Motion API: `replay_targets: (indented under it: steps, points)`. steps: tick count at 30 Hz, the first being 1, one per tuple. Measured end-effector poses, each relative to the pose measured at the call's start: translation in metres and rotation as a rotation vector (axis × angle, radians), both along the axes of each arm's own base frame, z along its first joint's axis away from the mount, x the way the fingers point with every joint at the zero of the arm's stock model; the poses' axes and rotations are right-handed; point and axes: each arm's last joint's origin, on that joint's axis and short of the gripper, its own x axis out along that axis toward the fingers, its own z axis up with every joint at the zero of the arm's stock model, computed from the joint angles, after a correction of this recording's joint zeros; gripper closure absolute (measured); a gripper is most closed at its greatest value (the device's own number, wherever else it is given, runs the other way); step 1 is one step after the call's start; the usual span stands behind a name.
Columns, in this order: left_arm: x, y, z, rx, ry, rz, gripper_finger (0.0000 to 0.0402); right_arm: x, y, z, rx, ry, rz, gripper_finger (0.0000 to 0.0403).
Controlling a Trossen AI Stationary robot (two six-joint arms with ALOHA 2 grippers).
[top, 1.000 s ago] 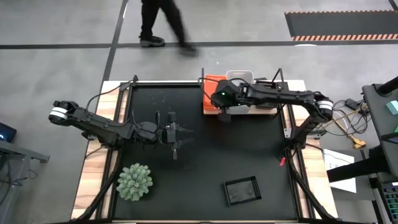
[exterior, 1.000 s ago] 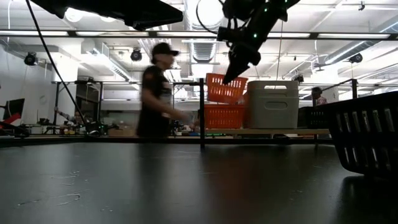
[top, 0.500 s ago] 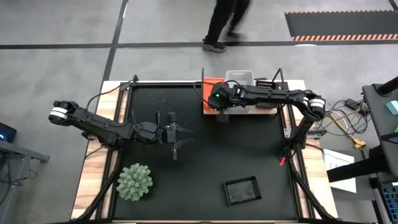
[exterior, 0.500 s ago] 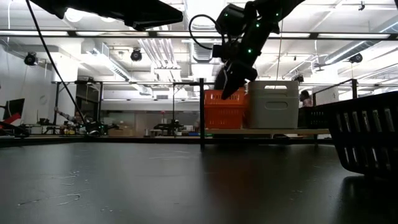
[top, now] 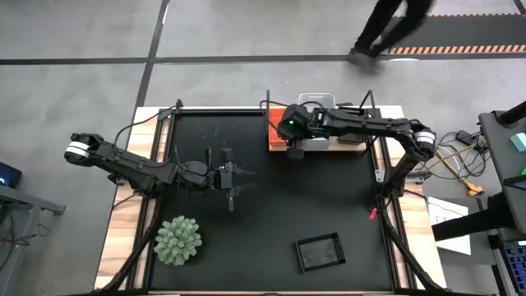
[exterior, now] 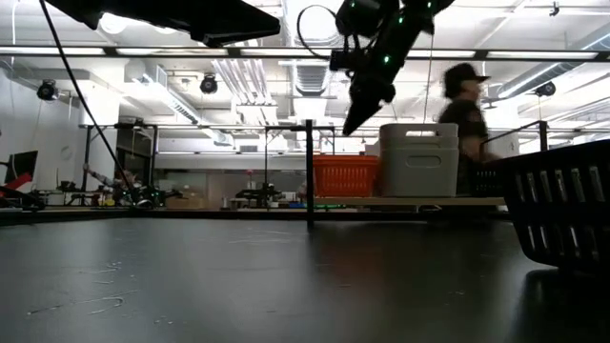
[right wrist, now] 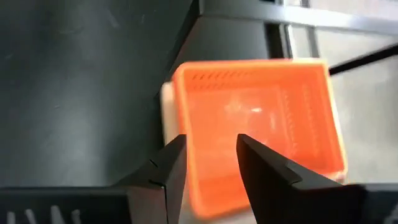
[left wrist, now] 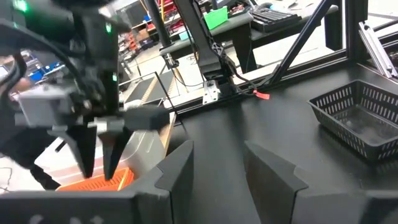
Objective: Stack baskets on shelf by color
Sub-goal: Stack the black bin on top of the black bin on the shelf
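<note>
The right gripper point(exterior: 351, 124) hangs above the shelf point(top: 359, 145) at the table's far edge, its fingers parted and holding nothing. Directly below it sits the orange basket point(right wrist: 258, 127), resting on the shelf board with a clear gap up to the fingertips; in the right wrist view its open top fills the space past the two fingers. Just beside that basket, on the side away from the left arm, stands the taller white basket point(exterior: 418, 159). A black basket point(top: 320, 252) lies well apart, on the table's near side. The left gripper point(top: 234, 178) rests mid-table, fingers apart and empty, near a green plant point(top: 178, 240).
</note>
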Motion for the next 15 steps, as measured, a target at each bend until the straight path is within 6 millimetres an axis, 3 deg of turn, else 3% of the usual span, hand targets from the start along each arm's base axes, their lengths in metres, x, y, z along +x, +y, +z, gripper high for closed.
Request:
replay_targets:
  steps: [7, 11, 15]
  points:
    - [0.000, 0.000, -0.001, -0.001, 0.002, 0.000, 0.0278, -0.023, 0.026, 0.037, 0.260, 0.055, -0.035, 0.0269]
    - [0.000, 0.000, 0.001, -0.002, -0.003, 0.000, 0.0279, -0.039, 0.054, 0.049, 0.440, 0.059, 0.036, 0.0279]
    - [0.000, 0.000, 0.001, -0.002, -0.004, 0.000, 0.0278, -0.053, 0.086, 0.051, 0.487, 0.060, 0.074, 0.0292]
